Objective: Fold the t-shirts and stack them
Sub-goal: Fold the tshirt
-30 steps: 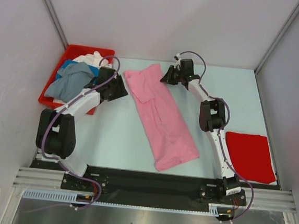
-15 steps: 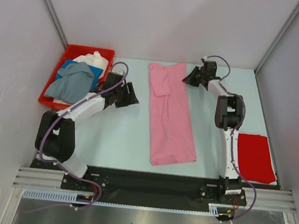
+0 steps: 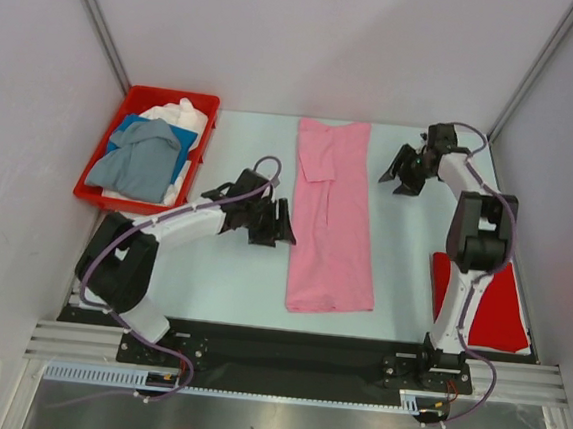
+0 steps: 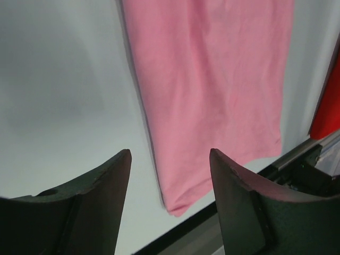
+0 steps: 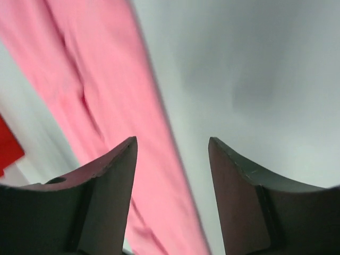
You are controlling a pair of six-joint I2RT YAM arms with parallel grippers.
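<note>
At frame centre, the pink shirt (image 3: 332,219) lies flat between the left gripper (image 3: 285,226) and right gripper (image 3: 394,178), both spread and empty.

Bright, even light; blurry pink t-shirt (image 4: 207,79) edges

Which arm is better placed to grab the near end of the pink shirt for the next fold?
Left. The left gripper, open, hovers beside the pink shirt's left edge, toward its near half. The right gripper, also open, sits beside the far end, apart from the cloth.
</note>
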